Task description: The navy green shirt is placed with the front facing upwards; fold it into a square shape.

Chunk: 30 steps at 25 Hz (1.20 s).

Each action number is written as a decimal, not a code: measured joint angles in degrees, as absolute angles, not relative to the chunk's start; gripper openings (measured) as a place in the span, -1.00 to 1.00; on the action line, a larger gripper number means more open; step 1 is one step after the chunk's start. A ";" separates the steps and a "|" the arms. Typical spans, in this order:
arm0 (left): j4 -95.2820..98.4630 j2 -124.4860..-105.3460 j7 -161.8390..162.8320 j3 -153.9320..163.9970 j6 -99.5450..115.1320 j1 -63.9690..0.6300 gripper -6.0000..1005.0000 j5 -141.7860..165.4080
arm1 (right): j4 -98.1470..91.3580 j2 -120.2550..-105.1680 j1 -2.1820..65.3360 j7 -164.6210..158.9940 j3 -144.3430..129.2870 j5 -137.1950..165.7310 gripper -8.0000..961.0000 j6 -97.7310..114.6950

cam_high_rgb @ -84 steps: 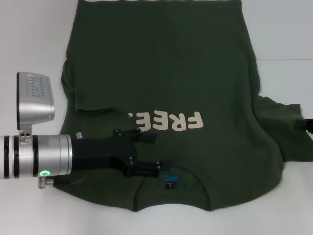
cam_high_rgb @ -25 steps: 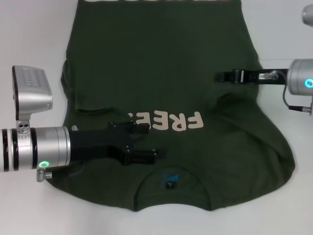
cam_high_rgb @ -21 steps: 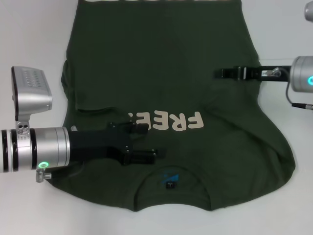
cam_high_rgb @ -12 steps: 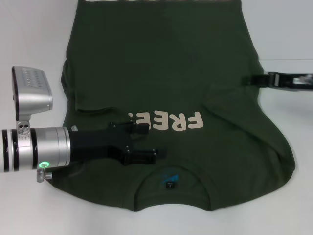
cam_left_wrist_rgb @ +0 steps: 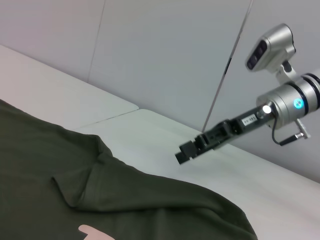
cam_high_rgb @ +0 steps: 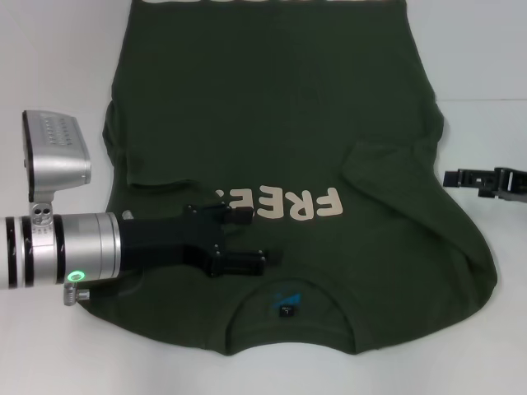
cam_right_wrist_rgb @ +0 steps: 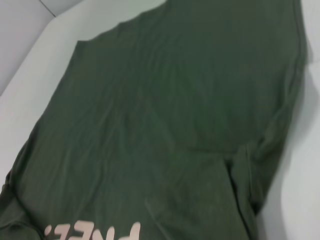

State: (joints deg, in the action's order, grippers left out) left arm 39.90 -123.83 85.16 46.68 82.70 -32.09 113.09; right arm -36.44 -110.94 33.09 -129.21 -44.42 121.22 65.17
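Note:
The navy green shirt [cam_high_rgb: 272, 107] lies flat, front up, with its cream lettering [cam_high_rgb: 288, 206] and neck tag [cam_high_rgb: 286, 306] toward me. Both sleeves lie folded inward onto the body; the right one [cam_high_rgb: 387, 156] forms a crease. My left gripper [cam_high_rgb: 257, 239] hovers open over the chest, between the lettering and the collar, holding nothing. My right gripper [cam_high_rgb: 451, 177] is off the shirt's right edge over the white table, its fingers open and empty. It also shows as the right gripper [cam_left_wrist_rgb: 184, 154] in the left wrist view, beyond the shirt [cam_left_wrist_rgb: 125, 210]. The right wrist view shows the shirt [cam_right_wrist_rgb: 150, 125] and the white table around it.
The white table [cam_high_rgb: 66, 66] surrounds the shirt on both sides and in front. A grey wall [cam_left_wrist_rgb: 165, 55] rises behind the table's right side. The shirt's hem runs out of the head view at the far end.
The right sleeve, spread out to the side 3.4 s ago, now lies folded onto the body. My right gripper has pulled back rightward off the shirt. The left arm has barely moved.

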 joint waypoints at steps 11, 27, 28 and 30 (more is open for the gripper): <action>39.90 -123.87 85.16 46.58 82.61 -32.08 0.83 113.05 | -35.14 -111.78 31.48 -128.73 -44.43 121.06 0.97 65.96; 39.96 -123.84 85.16 46.58 82.61 -31.72 0.83 113.02 | -34.19 -113.32 32.93 -128.06 -44.47 120.69 0.97 72.87; 40.02 -123.83 85.16 46.58 82.63 -31.66 0.83 113.02 | -34.17 -113.64 33.29 -127.95 -44.50 120.67 0.97 73.41; 40.06 -123.77 85.16 46.57 82.72 -31.64 0.83 113.02 | -34.17 -114.10 33.85 -127.90 -44.70 120.66 0.97 74.36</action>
State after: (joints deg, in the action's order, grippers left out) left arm 40.06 -123.77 85.16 46.57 82.72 -31.64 113.02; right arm -34.17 -114.10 33.85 -127.90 -44.70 120.66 74.36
